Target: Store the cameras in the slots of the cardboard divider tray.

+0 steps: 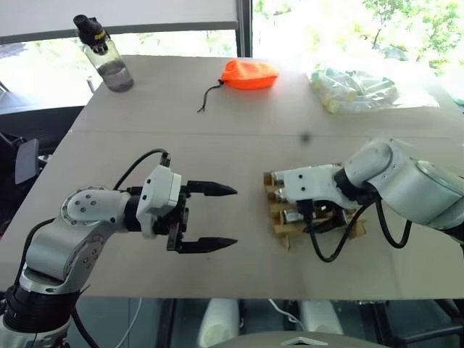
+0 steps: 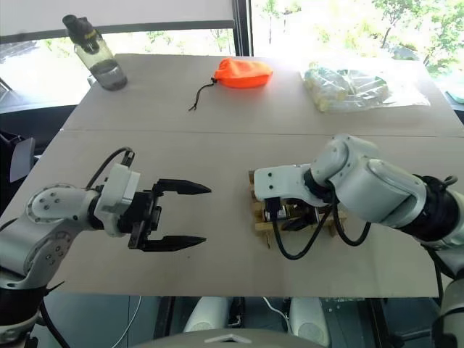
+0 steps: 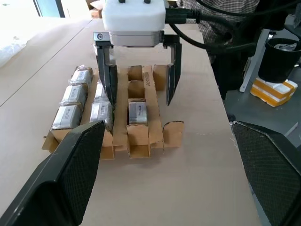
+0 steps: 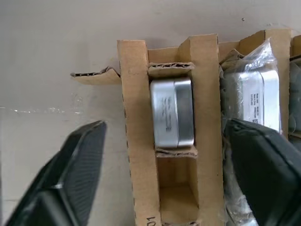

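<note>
Directly over the cardboard divider tray (image 3: 141,136) hangs the right gripper (image 3: 139,96), pointed steeply down from a white wrist block, black fingers (image 3: 109,80) spread apart and holding nothing, one on either side of the tray's outer row. Right below, between those parted fingers, lies one of the cameras (image 4: 171,113), seated in the end slot of that row, silver face up, touched by neither finger; an empty slot sits next to it in the same row. Further across the tray, more cameras (image 3: 70,101) fill the other two rows, shiny and wrapped in clear film. Behind the gripper, the right arm (image 1: 406,181) bends in from the right edge of the table (image 1: 217,109), forearm lying low above the tray's far side, black cable (image 1: 333,243) looping down beside it. Off to the left, well apart from the tray, hovers the left gripper (image 1: 217,217), held roughly level and aimed rightward toward the tray, both black fingers wide apart with nothing between them, elbow bent and upper arm tucked toward the near table edge. Farther back on the table rest an orange pouch (image 1: 249,74) with a dark cord, a clear bag (image 1: 355,88) of pale greenish items near the right corner, and a water bottle (image 1: 105,56) at the left corner.
</note>
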Robot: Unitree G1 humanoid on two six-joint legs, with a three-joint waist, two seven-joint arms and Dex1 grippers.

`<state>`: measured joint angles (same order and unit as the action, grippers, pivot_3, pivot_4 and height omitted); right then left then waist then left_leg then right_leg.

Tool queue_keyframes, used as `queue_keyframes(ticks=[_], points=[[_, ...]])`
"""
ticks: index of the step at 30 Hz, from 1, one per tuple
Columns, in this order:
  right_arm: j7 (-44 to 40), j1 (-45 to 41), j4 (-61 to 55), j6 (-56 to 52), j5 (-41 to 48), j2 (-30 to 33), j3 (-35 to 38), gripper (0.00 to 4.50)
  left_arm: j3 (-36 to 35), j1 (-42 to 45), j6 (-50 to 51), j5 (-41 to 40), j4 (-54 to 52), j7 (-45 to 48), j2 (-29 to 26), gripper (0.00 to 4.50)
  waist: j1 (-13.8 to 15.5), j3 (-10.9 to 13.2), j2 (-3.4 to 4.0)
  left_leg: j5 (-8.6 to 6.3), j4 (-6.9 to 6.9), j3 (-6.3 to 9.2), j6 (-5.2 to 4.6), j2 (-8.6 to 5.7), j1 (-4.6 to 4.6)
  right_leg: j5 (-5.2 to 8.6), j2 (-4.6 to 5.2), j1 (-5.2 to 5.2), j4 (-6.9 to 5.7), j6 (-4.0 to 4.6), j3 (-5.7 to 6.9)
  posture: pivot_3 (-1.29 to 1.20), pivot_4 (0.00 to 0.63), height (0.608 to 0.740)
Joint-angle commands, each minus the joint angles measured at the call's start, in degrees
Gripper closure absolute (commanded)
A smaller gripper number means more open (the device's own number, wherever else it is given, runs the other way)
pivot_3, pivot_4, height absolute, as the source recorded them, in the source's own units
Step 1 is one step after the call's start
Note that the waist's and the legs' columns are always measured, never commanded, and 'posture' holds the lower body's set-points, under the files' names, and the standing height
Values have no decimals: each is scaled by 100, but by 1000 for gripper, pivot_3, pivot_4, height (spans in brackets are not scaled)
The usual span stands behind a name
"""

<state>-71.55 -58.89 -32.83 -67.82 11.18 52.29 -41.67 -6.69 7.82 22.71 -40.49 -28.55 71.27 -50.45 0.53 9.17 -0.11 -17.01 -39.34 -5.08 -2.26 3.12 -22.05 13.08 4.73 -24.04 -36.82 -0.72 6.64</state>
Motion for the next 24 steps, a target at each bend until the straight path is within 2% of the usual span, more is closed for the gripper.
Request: queue_keyframes(ticks=[1,4,11,13,16,20,24], points=[[-180,28,-20,-13,392,603,1079,670,-51,101,-77,-45,5,66,4,0,23,1,-2,0,0,2,0,-1,-2,0,2,0,1,0,2,0,150,726],[156,449,350,25,524,777,1944,670,-51,181,-48,-109,24,73,33,0,18,-2,-9,-1,1,5,-1,-2,-3,0,3,2,5,0,6,0,150,726],[1031,1989,1347,558,309,1290,3334,670,-38,261,-52,-123,83,113,70,0,26,-1,-14,0,1,-1,-1,-4,-4,0,6,2,3,-1,4,0,150,726],[1620,2235,1659,82,301,964,3868,670,-7,328,-66,-115,139,164,76,0,15,0,-17,0,1,-3,-1,-3,-2,0,4,1,2,-1,1,0,150,726],[2363,2439,1615,-571,232,487,4256,670,8,379,-84,-91,182,226,79,0,-4,0,-17,1,3,-17,0,-3,6,0,-5,1,0,-1,-11,0,150,726],[3467,2792,1017,-1801,44,-718,5028,670,-38,330,-94,-84,148,248,76,0,12,-3,-20,3,3,-13,5,2,7,0,-15,1,-3,0,-12,0,150,726],[4471,3153,332,-2119,-341,-1909,5754,670,-94,263,-83,-91,107,218,72,0,29,0,-16,4,6,-4,6,4,-2,0,-10,-2,-2,0,-5,0,150,726]])
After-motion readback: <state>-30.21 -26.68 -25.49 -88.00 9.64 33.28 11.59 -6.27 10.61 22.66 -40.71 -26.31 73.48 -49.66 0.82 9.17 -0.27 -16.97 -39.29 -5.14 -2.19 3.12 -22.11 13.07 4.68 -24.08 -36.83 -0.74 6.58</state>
